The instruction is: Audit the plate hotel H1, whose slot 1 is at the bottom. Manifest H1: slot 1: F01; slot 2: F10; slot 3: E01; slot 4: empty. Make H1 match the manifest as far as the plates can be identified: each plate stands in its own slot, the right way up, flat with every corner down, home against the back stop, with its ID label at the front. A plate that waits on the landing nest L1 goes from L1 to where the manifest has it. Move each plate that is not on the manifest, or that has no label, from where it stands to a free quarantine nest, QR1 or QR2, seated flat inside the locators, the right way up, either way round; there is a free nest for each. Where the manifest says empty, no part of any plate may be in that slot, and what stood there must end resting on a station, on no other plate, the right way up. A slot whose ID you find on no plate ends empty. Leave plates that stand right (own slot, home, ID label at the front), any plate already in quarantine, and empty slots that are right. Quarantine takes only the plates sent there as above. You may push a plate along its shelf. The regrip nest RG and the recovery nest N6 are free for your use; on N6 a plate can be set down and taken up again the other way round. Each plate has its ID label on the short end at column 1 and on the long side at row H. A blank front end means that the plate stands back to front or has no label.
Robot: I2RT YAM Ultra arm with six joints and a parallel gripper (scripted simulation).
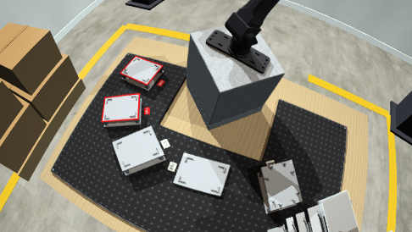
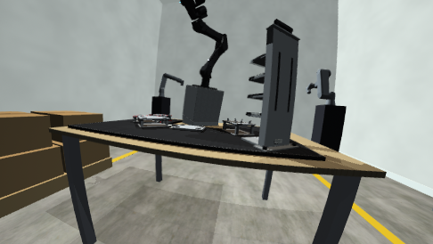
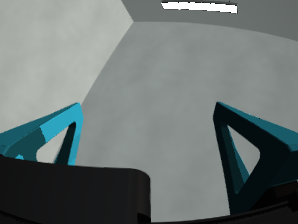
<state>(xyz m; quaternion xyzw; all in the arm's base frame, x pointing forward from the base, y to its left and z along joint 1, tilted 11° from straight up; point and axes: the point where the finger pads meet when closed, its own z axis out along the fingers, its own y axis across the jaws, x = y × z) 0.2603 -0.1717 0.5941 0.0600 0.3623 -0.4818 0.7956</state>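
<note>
The gripper point(image 3: 147, 143) stood with its teal fingers spread wide apart and nothing between them, aimed at a grey wall corner and a white ceiling light point(image 3: 200, 7). Below, the plate hotel point(image 2: 278, 85) stood at the near edge of the black mat point(image 1: 85, 178), well away from the grey pedestal point(image 1: 220, 93) that carried the arm. Its shelves faced the pedestal; I could not tell which plates sat in them. Left of the pedestal lay two red-framed nests point(image 1: 141, 71), with grey nests point(image 1: 137, 149) nearer.
</note>
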